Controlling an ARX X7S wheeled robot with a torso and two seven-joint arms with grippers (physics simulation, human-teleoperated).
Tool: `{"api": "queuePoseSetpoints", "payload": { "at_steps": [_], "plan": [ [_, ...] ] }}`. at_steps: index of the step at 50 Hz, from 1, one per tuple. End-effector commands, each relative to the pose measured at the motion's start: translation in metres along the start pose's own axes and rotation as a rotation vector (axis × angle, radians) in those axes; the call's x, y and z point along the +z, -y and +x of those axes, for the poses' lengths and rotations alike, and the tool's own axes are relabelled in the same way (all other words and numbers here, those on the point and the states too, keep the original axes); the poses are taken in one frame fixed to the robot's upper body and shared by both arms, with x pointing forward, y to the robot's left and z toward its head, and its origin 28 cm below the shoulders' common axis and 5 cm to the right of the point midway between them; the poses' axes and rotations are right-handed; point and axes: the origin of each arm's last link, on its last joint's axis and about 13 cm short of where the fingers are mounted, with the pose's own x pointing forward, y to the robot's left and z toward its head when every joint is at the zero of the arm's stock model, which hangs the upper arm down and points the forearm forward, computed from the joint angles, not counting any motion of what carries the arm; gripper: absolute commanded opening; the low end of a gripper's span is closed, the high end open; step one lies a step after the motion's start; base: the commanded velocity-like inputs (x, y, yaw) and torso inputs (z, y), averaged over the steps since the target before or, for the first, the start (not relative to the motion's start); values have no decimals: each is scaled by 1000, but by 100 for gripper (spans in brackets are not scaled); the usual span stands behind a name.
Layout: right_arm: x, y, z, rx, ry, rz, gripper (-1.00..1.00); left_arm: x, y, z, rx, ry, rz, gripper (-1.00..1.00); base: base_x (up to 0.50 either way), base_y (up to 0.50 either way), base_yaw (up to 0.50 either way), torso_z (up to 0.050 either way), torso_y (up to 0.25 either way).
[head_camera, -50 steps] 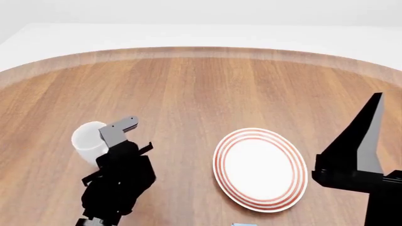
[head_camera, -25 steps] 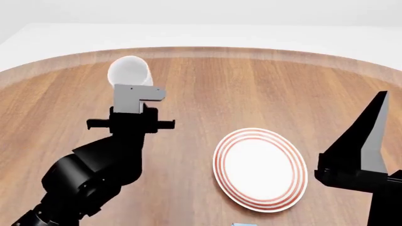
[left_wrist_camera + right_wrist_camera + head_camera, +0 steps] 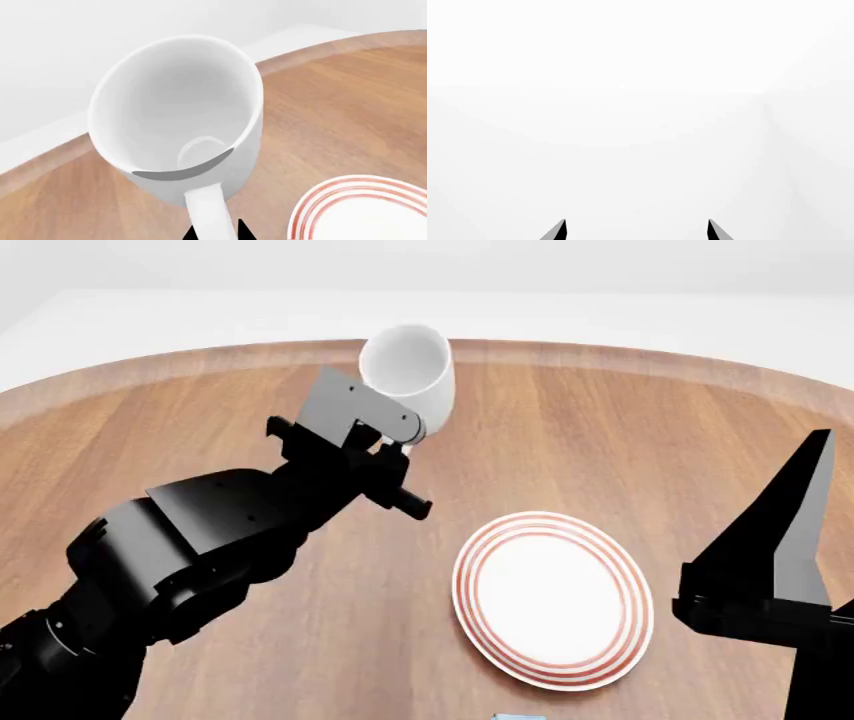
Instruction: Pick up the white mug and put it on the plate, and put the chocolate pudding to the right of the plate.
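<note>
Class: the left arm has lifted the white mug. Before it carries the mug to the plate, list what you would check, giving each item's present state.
1. White mug held by left gripper at its handle: ok.
2. Mug off the table: ok.
3. Mug upright: not ok, tilted.
4. Plate bare: ok.
5. Mug above plate: not ok, off to the plate's far left.
6. Right gripper open, holding nothing: ok.

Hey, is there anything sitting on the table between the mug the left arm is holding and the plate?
No. In the head view, only bare wood lies between the white mug, raised by the left gripper, and the plate.
</note>
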Motion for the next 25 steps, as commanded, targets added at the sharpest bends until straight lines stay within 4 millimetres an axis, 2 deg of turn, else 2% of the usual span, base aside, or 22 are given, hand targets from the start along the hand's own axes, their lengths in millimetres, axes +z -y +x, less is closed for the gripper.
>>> {"api": "queuePoseSetpoints", "payload": {
  "at_steps": [1, 11, 14, 25],
  "plan": [
    [1, 2, 1, -2, 17, -19, 100, 27, -10, 9, -210, 63, 34, -100, 0, 0, 0, 0, 0],
    [2, 2, 0, 0, 15, -16, 100, 43, -5, 12, -371, 72, 52, -100, 0, 0, 0, 0, 0],
    [3, 2, 0, 2, 18, -15, 100, 44, -7, 21, -379, 54, 27, -100, 0, 0, 0, 0, 0],
    [3, 3, 1, -2, 19, -13, 100, 35, 17, 35, -505, -24, 82, -100, 0, 0, 0, 0, 0]
  ]
}}
